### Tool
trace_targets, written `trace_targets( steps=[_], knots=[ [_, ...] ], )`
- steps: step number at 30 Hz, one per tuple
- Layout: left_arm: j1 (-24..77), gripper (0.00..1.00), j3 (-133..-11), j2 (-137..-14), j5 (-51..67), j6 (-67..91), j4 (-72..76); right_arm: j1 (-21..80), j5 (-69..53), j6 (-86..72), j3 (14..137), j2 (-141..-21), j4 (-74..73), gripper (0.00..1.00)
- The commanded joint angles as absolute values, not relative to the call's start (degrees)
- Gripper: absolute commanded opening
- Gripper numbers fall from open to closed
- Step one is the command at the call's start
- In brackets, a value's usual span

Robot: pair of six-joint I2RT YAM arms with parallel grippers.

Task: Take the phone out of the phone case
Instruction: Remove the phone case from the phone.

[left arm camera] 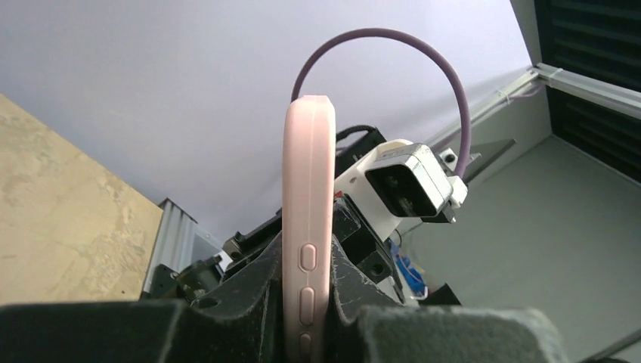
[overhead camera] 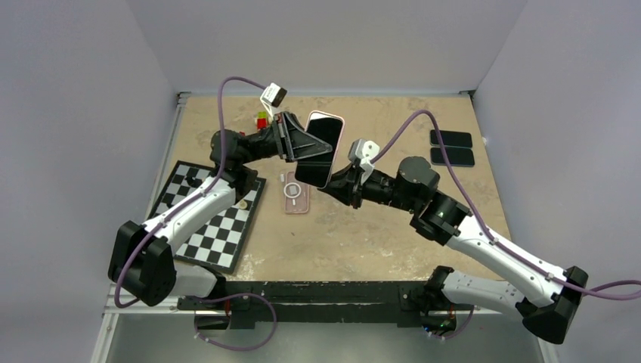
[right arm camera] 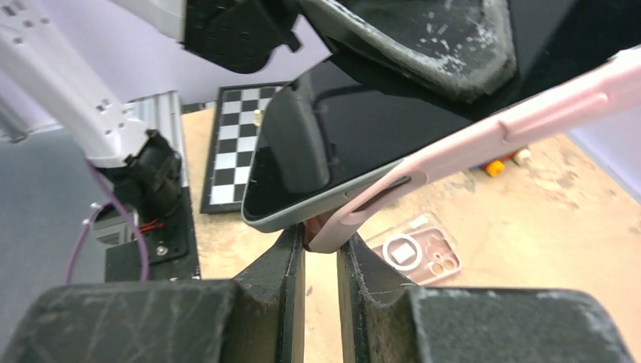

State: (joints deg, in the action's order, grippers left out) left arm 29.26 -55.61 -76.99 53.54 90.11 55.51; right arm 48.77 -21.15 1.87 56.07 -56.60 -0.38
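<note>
**Two-arm hold on a cased phone, raised above the tan tabletop [overhead camera: 378, 238].** The left gripper [overhead camera: 296, 145] is clamped across the thickness of the pink silicone phone case [left arm camera: 308, 189]. One finger lies on the screen side and the other on the back, and the case's oval side buttons sit just above the fingertips in the left wrist view. The black-screened phone with a grey frame [right arm camera: 363, 128] is still inside this case and tilted, with its glass facing up toward the overhead camera.

The right gripper [right arm camera: 321, 240] meets the same object from the opposite side, at the corner nearest it. Its fingers are drawn almost together, and the pink corner is pinched in the narrow gap between them. Just above those fingertips the case lip stands slightly away from the phone's grey frame, so a thin dark gap shows along that edge. The phone's own corner hangs just to one side of the fingers.

Below and beyond the right gripper, a clear case with a white ring on its back [overhead camera: 295, 193] lies flat on the table. A black-and-white chessboard [overhead camera: 215, 227] lies under the left arm. Small red, green and yellow blocks [overhead camera: 261, 119] sit just behind the left gripper. Two dark phones [overhead camera: 451, 147] lie side by side well to the outside of the right arm. No lettering is legible on any of these objects.
</note>
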Motion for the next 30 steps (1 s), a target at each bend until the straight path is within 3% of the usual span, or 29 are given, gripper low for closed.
trace_targets(
  steps=[1, 7, 10, 16, 18, 19, 25, 27, 28, 30],
  knots=[
    [32.03, 0.0, -53.68, -72.22, 59.16, 91.26, 50.49, 45.37, 8.13, 1.5, 54.53, -55.75, 11.8, 0.0],
    [31.82, 0.0, -51.22, -70.59, 53.28, 86.42, 49.59, 45.31, 2.33, -10.0, 52.43, -55.58, 7.02, 0.0],
    [31.11, 0.0, -51.08, -68.8, 50.57, 77.96, 41.63, 45.26, -2.06, -13.13, 53.49, -56.95, 1.57, 0.03],
    [28.92, 0.0, -58.22, -64.3, 41.79, 46.86, 10.04, 45.27, -10.8, -14.99, 52.04, -55.75, -5.53, 0.48],
    [27.58, 0.0, -60.08, -64.5, 39.81, 40.66, 5.64, 45.26, -13.96, -15.83, 49.1, -54.46, -4.06, 0.75],
    [26.87, 0.0, -60.53, -64.6, 39.66, 39.07, 5.04, 45.26, -15.23, -16.55, 47.94, -53.85, -2.92, 0.78],
    [25.29, 0.0, -57.9, -62.85, 39.42, 35.56, 7.21, 42.81, -22.77, -29.54, 47.47, -56.14, 4.52, 0.8],
    [24.74, 0.0, -55.98, -61.85, 39.76, 36.88, 9.12, 40.76, -28.55, -35.57, 47.59, -58.86, 8.91, 0.67],
    [24.44, 0.0, -55.26, -61.44, 40.31, 37.66, 10.03, 39.89, -31.53, -38.27, 47.49, -60.07, 11.85, 0.55],
    [24.01, 0.0, -53.97, -60.36, 40.78, 38.66, 11.38, 39.23, -35.16, -43.63, 46.59, -62.3, 18.38, 0.44]
  ],
)
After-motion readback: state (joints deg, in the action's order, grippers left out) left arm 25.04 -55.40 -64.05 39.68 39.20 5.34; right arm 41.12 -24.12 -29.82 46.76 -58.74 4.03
